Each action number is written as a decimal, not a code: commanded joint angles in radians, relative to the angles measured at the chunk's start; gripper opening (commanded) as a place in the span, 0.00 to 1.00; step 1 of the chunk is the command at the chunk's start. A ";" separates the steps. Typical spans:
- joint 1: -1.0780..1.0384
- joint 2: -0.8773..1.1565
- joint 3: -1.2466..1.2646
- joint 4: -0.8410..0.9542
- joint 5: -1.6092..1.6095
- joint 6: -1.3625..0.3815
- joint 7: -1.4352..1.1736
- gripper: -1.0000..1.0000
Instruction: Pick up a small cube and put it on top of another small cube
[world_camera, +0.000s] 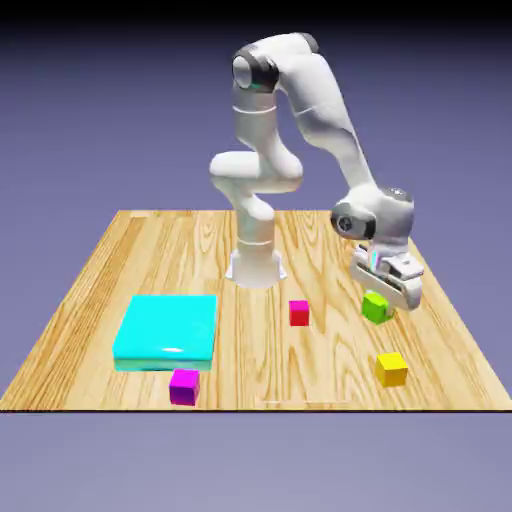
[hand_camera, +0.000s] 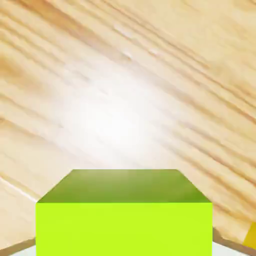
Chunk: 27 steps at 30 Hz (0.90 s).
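We have the claw (world_camera: 385, 300) closed on the lime-green cube (world_camera: 376, 307), which shows at the fingers' end toward the exterior view's right side of the bench (world_camera: 150, 250). In the hand view the lime-green cube (hand_camera: 124, 220) fills the bottom middle, large and square-on, hiding the fingertips, with only wood grain beyond it; that squareness suggests a centred grip, which should help us set it down flat. Whether the cube has lifted clear of the wood we cannot tell from either view. The magenta-purple cube (world_camera: 184, 386) it belongs on sits well apart, near the front edge toward the exterior view's left, just in front of the large flat cyan block (world_camera: 166, 332), apparently touching it or nearly so. A red cube (world_camera: 299, 313) stands between the two task cubes, and a yellow cube (world_camera: 392, 369) lies near the claw toward the camera; a yellow sliver at the hand view's lower right is probably that cube. We judge the carry must pass over or around the red one. No containers appear on the bench, so nothing is held inside anything.
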 joint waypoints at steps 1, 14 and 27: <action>-0.020 0.002 -0.022 0.013 0.010 -0.006 -0.043 0.00; -0.283 0.026 -0.302 0.180 0.136 -0.097 -0.609 0.00; -0.366 0.201 -0.508 0.274 0.113 0.006 -0.828 0.00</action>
